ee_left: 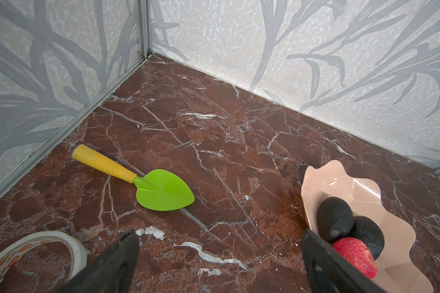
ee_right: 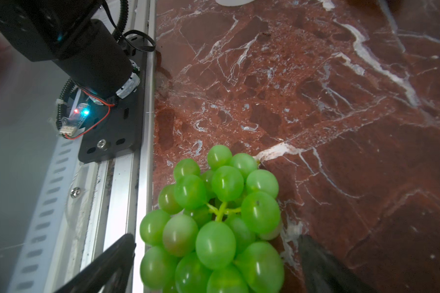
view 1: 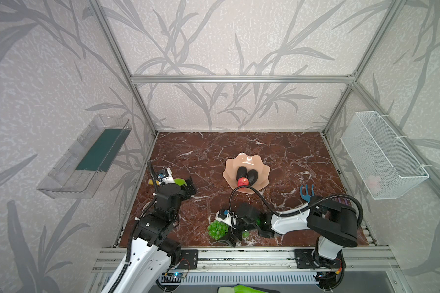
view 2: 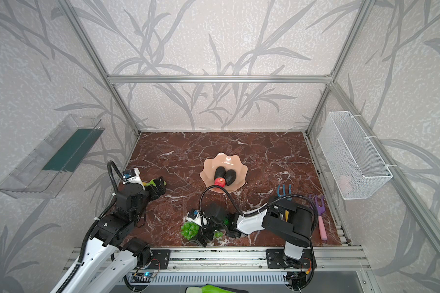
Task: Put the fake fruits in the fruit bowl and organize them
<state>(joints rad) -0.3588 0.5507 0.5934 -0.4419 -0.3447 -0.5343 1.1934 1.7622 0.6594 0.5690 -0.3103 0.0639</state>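
The peach-pink fruit bowl (view 1: 244, 159) (view 2: 224, 159) (ee_left: 341, 182) stands mid-table. In it lie two dark avocados (view 1: 241, 172) (view 1: 252, 176) (ee_left: 334, 219) and a red apple (view 1: 242, 181) (view 2: 219, 182) (ee_left: 354, 256). A bunch of green grapes (view 1: 217, 229) (view 2: 189, 229) (ee_right: 214, 220) rests on the marble at the front edge. My right gripper (view 1: 229, 232) (ee_right: 217, 239) is open, its fingers wide on either side of the grapes without pressing them. My left gripper (view 1: 191, 187) (ee_left: 220, 234) hangs open and empty over bare marble, left of the bowl.
A green shovel with a yellow handle (ee_left: 163, 190) and a tape roll (ee_left: 36, 253) lie near the left gripper. A blue rake (view 1: 306, 192) and a purple rake (view 2: 318, 203) lie at the right. A wire basket (view 1: 384, 154) and a clear tray (view 1: 87, 157) hang on the side walls.
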